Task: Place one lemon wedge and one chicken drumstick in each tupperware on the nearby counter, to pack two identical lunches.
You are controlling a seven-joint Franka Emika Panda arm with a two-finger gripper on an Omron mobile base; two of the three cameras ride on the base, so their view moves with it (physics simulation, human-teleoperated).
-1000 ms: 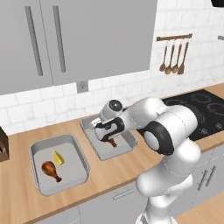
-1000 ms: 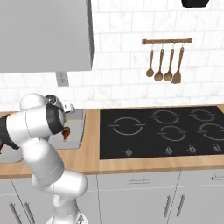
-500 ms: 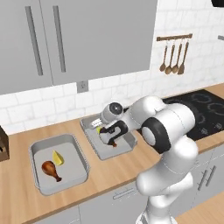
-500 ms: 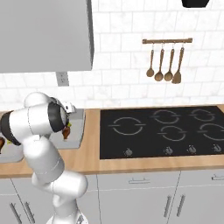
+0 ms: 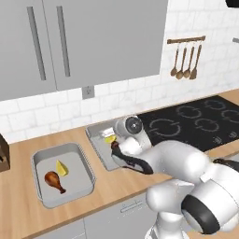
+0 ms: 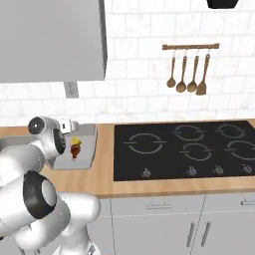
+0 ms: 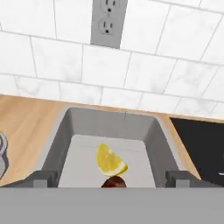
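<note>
Lemon wedge (image 7: 110, 161) lay in the tupperware (image 7: 83, 127) nearest the cooktop (image 5: 196, 123), a chicken drumstick (image 7: 114, 182) touching it at its 6 o'clock. Gripper (image 7: 111, 177) hung just above with jaws spread wide, grasping nothing. On the counter (image 5: 21, 154), at 9 o'clock of that tray, the second tupperware (image 5: 39, 158) held another lemon wedge (image 5: 61, 168) and drumstick (image 5: 55, 180), side by side. Wall outlet (image 7: 108, 22) at 12 o'clock.

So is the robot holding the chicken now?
No. The gripper is open, holding nothing; the drumstick lies in the tupperware beside the lemon.
</note>
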